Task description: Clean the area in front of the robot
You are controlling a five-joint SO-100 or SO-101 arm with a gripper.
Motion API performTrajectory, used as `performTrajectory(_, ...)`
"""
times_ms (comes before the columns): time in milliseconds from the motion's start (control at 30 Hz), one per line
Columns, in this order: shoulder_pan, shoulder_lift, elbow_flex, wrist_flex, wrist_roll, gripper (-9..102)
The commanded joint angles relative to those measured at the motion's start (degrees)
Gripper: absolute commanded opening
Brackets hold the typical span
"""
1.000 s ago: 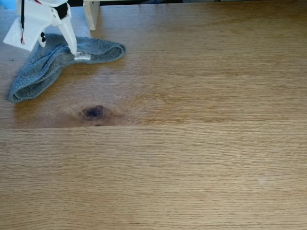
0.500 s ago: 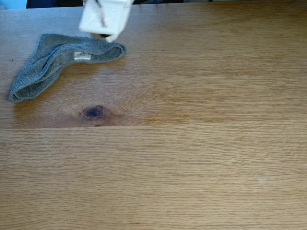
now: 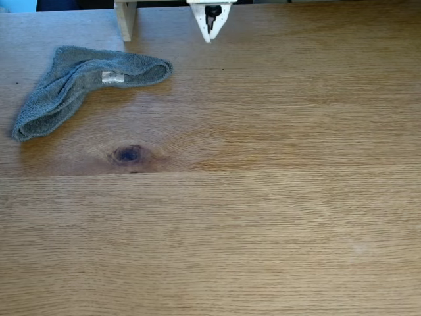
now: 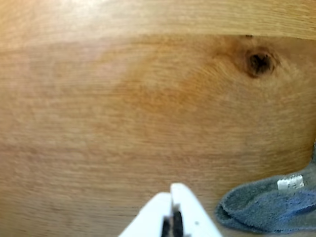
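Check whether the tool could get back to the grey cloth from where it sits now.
Probably yes. The tool is shut with nothing in it, and only bare tabletop lies between it and the grey cloth.

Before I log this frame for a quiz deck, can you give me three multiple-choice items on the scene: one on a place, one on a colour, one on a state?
1. Where does the cloth lie in the fixed view?
A. upper left of the table
B. lower right
C. dead centre

2. What colour is the cloth?
A. red
B. blue-grey
C. yellow

3. How does the gripper stand?
A. shut on the cloth
B. wide open over the knot
C. shut, holding nothing

Answers: 1 A, it lies near the wooden post at the top left. 2 B, both views show blue-grey terry with a white tag. 3 C, the wrist view shows the fingertips together beside the cloth, not on it.
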Motion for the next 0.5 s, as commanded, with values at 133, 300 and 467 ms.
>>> performTrajectory(133,2.11,21.88,20.13,-6.94,-4.57,0)
performTrajectory(300,2.46,36.04,33.49,-9.84,-6.86,0)
performTrajectory(467,0.79,53.35,47.02,-7.12,-8.35,0)
